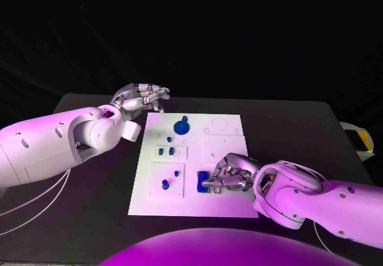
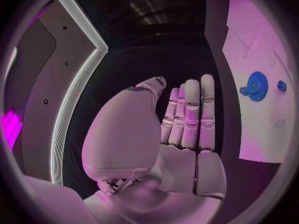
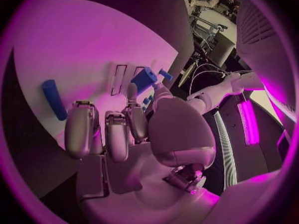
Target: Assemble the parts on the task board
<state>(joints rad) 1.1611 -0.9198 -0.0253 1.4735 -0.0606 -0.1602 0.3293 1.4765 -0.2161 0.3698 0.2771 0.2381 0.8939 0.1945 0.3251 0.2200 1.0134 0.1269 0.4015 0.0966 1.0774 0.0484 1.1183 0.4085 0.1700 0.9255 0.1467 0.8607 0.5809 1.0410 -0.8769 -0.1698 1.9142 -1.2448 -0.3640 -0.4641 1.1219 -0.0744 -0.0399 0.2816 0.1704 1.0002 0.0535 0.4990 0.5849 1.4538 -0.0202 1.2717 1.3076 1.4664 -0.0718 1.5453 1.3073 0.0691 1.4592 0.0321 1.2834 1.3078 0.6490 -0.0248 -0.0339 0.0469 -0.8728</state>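
Task board (image 1: 227, 208) roughly half filled: blue gear (image 1: 181, 127) seated, empty slots beside it. Right hand (image 1: 231, 174) pinches a blue block (image 3: 144, 79); left hand (image 1: 142, 97) curled, holding nothing.

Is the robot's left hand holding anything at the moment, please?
No, it is empty. The left hand hovers off the task board, fingers straight and together, nothing between them.
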